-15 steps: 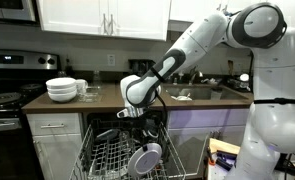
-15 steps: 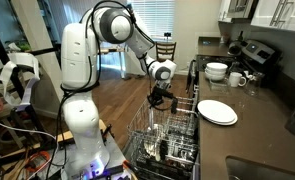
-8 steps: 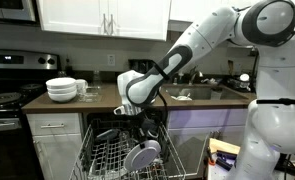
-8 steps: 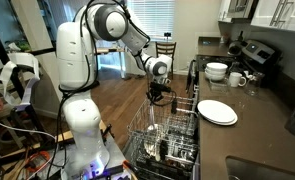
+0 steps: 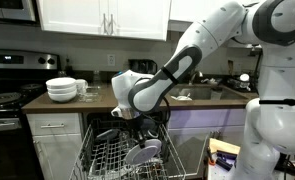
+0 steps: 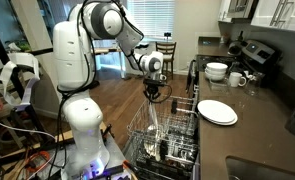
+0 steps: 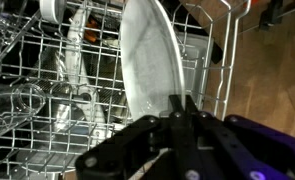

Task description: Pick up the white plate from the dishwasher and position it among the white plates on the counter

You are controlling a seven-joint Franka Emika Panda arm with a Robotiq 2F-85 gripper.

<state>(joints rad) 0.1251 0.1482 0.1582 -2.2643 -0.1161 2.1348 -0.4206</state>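
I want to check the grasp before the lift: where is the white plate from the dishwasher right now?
At the centre of the wrist view, the white plate stands on edge among the wires of the dishwasher rack, its rim pinched in the gripper.

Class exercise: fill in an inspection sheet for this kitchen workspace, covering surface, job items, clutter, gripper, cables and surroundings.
Surface: dark brown counter over white cabinet fronts.
Job's things: white plate upright on edge in the dishwasher rack; counter plate lying flat on the counter.
Clutter: stacked white bowls and a mug farther along the counter.
Gripper: gripper shut on the white plate's rim.
Cables: loose wires beside the robot's base.
Surroundings: black stove, wood floor.
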